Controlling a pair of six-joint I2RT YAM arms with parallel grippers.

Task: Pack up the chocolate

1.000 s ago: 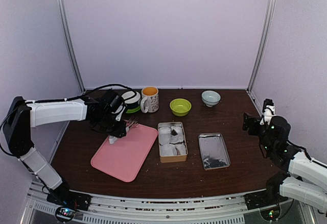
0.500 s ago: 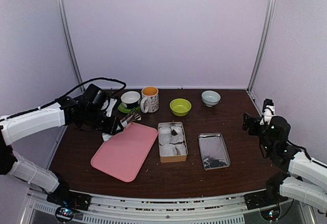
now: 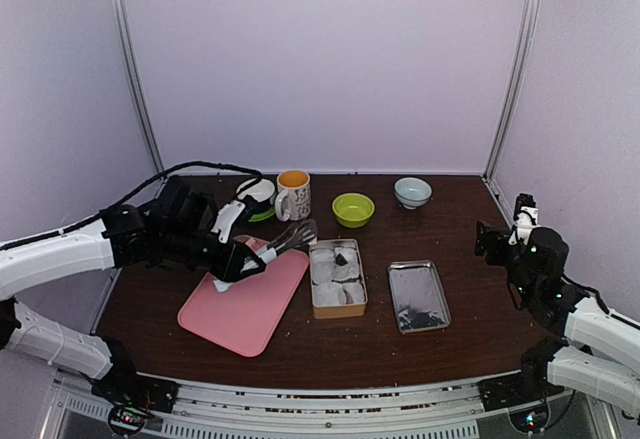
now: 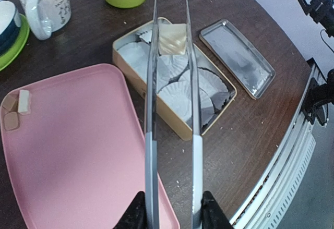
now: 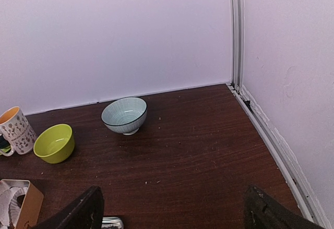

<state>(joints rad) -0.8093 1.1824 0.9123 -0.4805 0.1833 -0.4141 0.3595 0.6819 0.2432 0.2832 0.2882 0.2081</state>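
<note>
My left gripper (image 3: pixel 238 263) (image 4: pixel 172 216) is shut on long tongs (image 4: pixel 151 109). The tong tips pinch a whitish chocolate (image 4: pixel 172 38) above the far end of the open tin (image 3: pixel 337 306) (image 4: pixel 162 117). The tin holds white paper cups and one dark chocolate (image 3: pixel 342 257). Three small lumps, one whitish (image 4: pixel 23 102) and two brownish (image 4: pixel 10 120), lie on the far left corner of the pink tray (image 3: pixel 245 304) (image 4: pixel 68 151). The tin's lid (image 3: pixel 418 296) (image 4: pixel 237 57) lies right of the tin. My right gripper (image 3: pixel 497 242) (image 5: pixel 175 218) is open and empty at the table's right side.
A printed mug (image 3: pixel 293 194), a green bowl (image 3: pixel 353 209), a pale blue bowl (image 3: pixel 412 192) (image 5: pixel 124 115) and a bowl on a green saucer (image 3: pixel 258 199) stand along the back. The side wall and its rail run close on the right.
My left arm has swung the tongs from the tray's far left corner rightward to over the tin, with a whitish chocolate now between the tips. The right arm has not moved.
</note>
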